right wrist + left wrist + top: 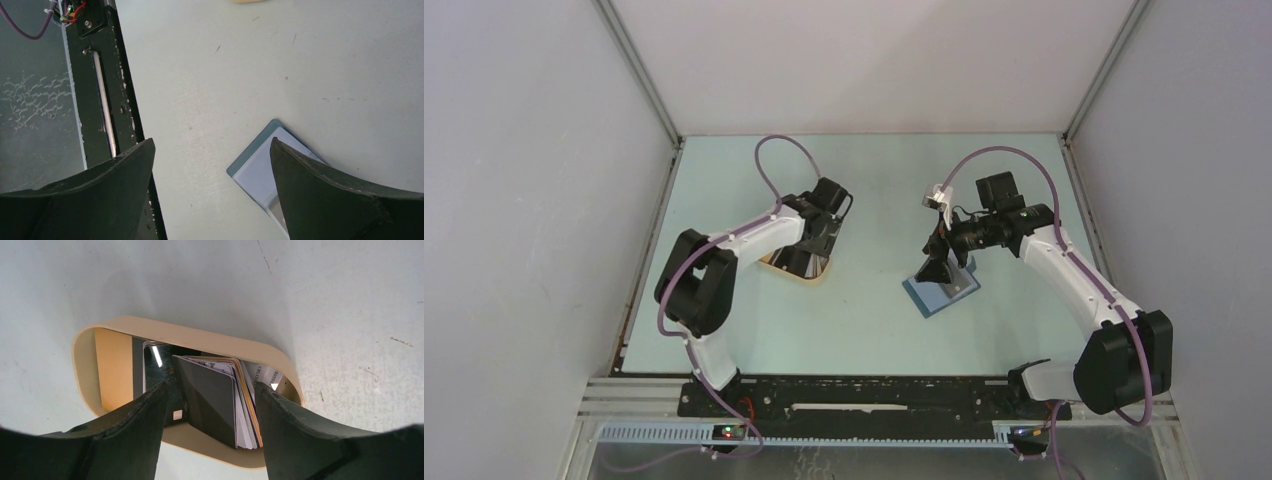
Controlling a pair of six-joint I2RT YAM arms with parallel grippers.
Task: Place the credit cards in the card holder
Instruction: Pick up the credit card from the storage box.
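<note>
Left wrist: one tan tray (195,337), at least five credit cards (210,400) inside | my left gripper (212,386) part-spread, clamped on the tilted stack | one card holder (927,297) at tray's 3 o'clock | my right gripper (212,142) wide apart over it, holding nothing.

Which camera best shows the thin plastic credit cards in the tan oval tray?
The left wrist view: the credit cards fill its centre, fanned in the tan oval tray between the fingers of the left gripper. The top view gives only a glimpse under the left arm; the right wrist view catches just the tray's rim.
</note>
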